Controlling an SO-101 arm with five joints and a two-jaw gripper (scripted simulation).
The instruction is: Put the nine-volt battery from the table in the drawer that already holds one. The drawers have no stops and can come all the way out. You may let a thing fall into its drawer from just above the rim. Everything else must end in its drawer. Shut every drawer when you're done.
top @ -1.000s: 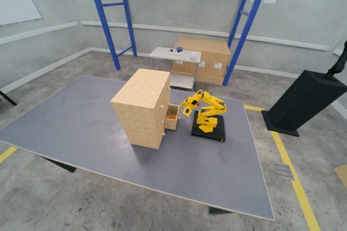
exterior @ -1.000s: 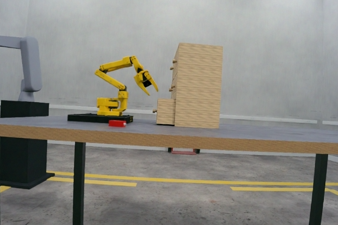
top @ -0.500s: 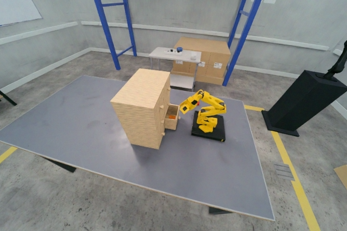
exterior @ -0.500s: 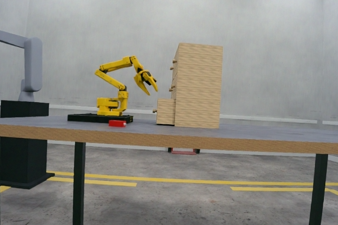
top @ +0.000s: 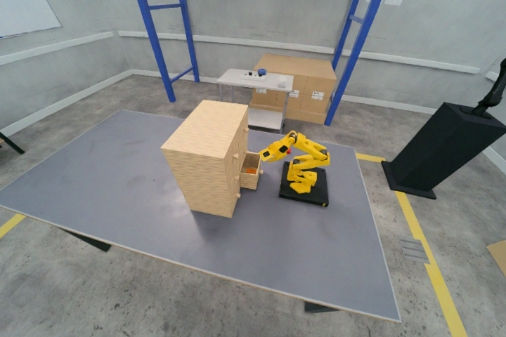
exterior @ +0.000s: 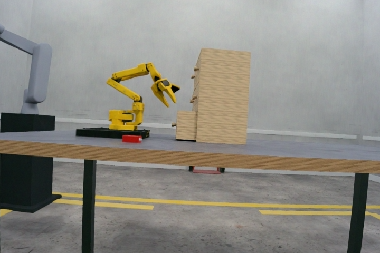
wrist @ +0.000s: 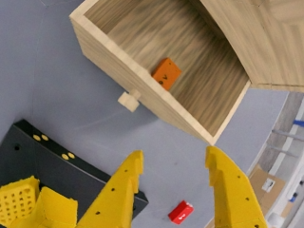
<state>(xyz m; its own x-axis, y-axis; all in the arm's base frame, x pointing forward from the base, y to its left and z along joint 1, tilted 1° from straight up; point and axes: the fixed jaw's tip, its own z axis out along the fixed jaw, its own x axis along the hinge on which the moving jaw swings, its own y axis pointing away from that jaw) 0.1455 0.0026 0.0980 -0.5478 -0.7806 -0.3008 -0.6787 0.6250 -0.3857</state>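
The yellow gripper (top: 263, 156) (exterior: 172, 104) (wrist: 175, 152) is open, with nothing between its fingers. It hangs in the air in front of the cabinet, above the level of the open drawer. A red battery (top: 288, 151) (exterior: 131, 138) (wrist: 180, 212) lies on the table beside the arm's base; in the top view the arm partly hides it. The wooden cabinet (top: 206, 175) (exterior: 223, 98) (wrist: 275, 57) has one low drawer (top: 249, 182) (exterior: 186, 125) (wrist: 114, 68) pulled out. An orange block (top: 251, 170) (wrist: 166, 74) marked with a V lies inside it, near the front wall.
The black base plate (top: 303, 199) (exterior: 90, 133) (wrist: 57, 166) stands in front of the open drawer. The drawer's knob (top: 261, 172) (exterior: 173, 124) (wrist: 128, 101) sticks out toward the arm. Further knobs stand out on the cabinet's front, and the other visible drawers look shut.
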